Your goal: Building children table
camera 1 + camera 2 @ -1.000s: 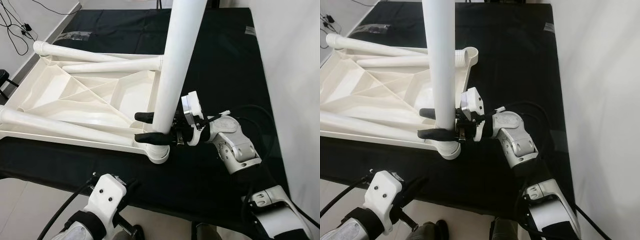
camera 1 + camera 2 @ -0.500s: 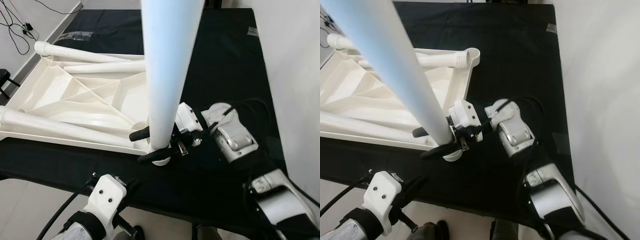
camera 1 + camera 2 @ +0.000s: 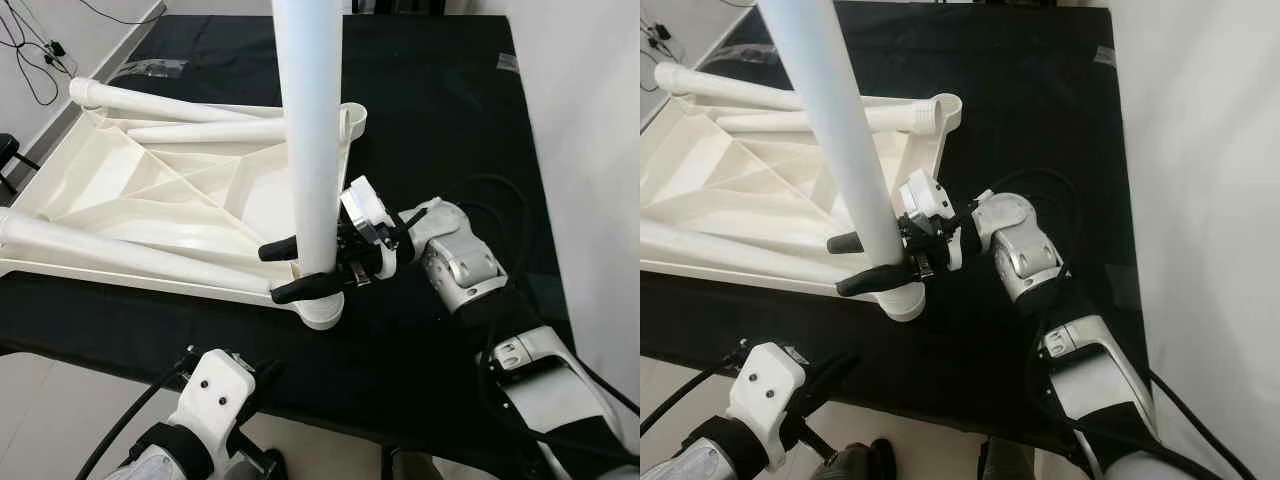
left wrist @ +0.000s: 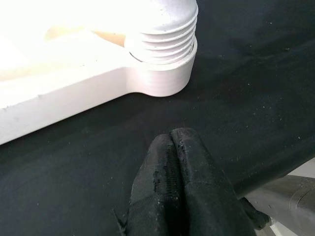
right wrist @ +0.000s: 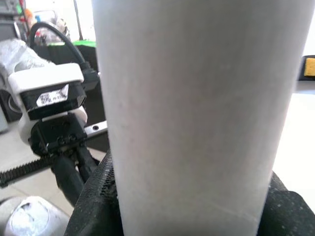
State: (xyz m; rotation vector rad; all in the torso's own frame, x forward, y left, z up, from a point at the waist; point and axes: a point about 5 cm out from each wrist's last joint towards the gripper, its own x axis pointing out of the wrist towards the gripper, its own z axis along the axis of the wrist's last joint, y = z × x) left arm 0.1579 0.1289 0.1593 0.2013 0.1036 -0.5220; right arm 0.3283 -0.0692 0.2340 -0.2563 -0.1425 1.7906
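A white children's table top [image 3: 160, 190] lies upside down on a black cloth, with three legs [image 3: 150, 105] lying along it. A fourth white leg [image 3: 312, 130] stands upright at the near right corner socket [image 3: 322, 306]. My right gripper [image 3: 297, 268] is shut on this leg just above the socket, one black finger on each side. In the right wrist view the leg [image 5: 197, 113] sits between the fingers [image 5: 93, 206]. My left gripper [image 4: 174, 187] is shut on nothing, low over the cloth near the threaded corner socket [image 4: 165, 54].
The far right corner socket [image 3: 352, 115] of the table top stands open. Black cloth [image 3: 450, 120] covers the surface to the right. Cables [image 3: 35, 60] and a wall edge lie at the far left. A strip of clear tape is stuck on the cloth beyond the table top.
The leg had tilted strongly toward the camera half a second ago and now stands closer to upright. My right wrist has turned with it.
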